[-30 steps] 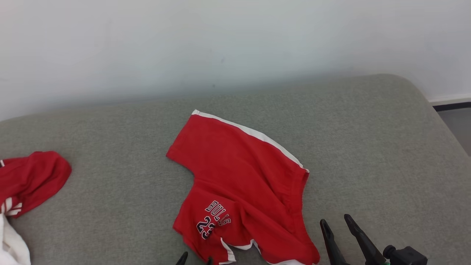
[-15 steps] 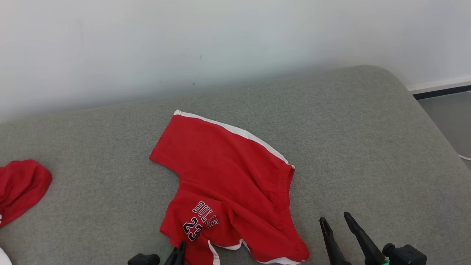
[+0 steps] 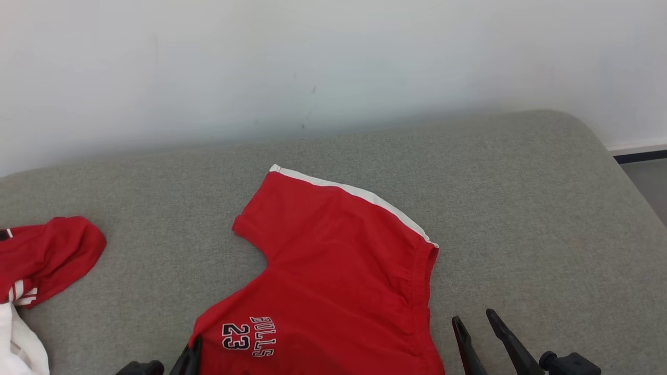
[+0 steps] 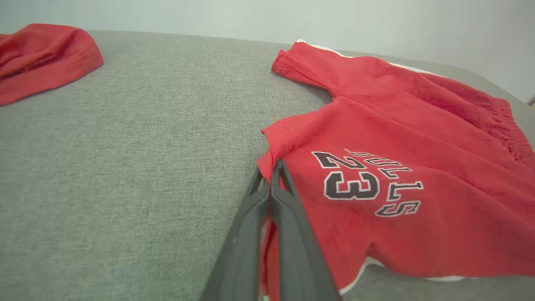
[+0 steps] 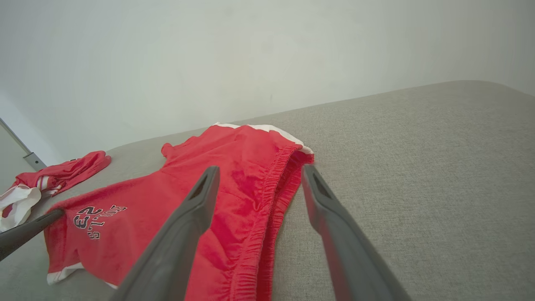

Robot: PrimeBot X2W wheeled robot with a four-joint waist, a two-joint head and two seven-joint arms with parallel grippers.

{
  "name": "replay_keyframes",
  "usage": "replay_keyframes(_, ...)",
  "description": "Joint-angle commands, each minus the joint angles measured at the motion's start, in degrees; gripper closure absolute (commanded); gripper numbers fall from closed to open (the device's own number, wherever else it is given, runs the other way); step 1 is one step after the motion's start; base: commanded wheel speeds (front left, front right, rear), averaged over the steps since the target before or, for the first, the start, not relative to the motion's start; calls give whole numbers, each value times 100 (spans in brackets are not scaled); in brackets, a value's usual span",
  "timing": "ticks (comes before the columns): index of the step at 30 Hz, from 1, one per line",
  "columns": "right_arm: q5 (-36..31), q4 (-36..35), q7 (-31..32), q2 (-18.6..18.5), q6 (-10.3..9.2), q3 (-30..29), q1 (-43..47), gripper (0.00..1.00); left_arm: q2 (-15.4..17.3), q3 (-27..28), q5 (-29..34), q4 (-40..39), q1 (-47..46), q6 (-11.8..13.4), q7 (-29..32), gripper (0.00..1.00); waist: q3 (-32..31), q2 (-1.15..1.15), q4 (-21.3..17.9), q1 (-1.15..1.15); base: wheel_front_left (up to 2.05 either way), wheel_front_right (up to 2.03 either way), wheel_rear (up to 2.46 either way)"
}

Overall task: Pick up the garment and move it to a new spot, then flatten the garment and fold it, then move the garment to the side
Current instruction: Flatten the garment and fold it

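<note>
Red shorts (image 3: 338, 271) with white side trim and a "BULLS 23" print lie spread on the grey cushion (image 3: 521, 208); they also appear as the shorts (image 4: 397, 138) in the left wrist view and the shorts (image 5: 234, 184) in the right wrist view. My left gripper (image 4: 271, 167) is shut on the hem corner of the leg beside the print, at the head view's bottom edge (image 3: 194, 346). My right gripper (image 3: 474, 323) stands open just right of the elastic waistband (image 5: 271, 196), fingers (image 5: 196, 200) apart, holding nothing.
Another crumpled red garment (image 3: 47, 255) with white fabric (image 3: 21, 344) under it lies at the cushion's left end. A pale wall (image 3: 333, 62) runs behind. The cushion's rounded right end (image 3: 615, 172) drops to the floor.
My left gripper has pulled the printed leg out to the left, so the shorts lie flatter and wider. The head camera has shifted too. My right gripper has barely moved.
</note>
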Motion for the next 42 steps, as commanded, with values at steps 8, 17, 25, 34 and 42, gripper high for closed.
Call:
replay_keyframes(8, -2, 120, -28, -45, -13, 56, 8, 0, 61, 122, -1, 240, -141, -9, -15, 94, -87, 0, 79, 0, 0, 0, 0)
replay_keyframes(17, 35, 175, -28, -41, -13, 5, 75, 0, -78, 452, 256, -71, -22, 8, -20, 0, -97, 0, 120, 0, 0, 0, 0)
replay_keyframes(25, 96, 209, -28, -54, -13, 25, 174, 0, -294, 917, 533, -757, 501, -3, -20, 0, -107, 0, 265, 0, 0, 0, 0)
replay_keyframes(34, 181, 206, -28, -595, -13, 432, 379, 0, -386, 728, 799, -887, 1102, -78, -20, 0, -165, 0, 426, 0, 0, 0, 0)
replay_keyframes(42, 309, 269, -28, -1465, -13, 1213, 369, 0, -332, 276, 693, -499, 1331, -109, -21, 0, -147, 0, 439, 0, 0, 0, 0)
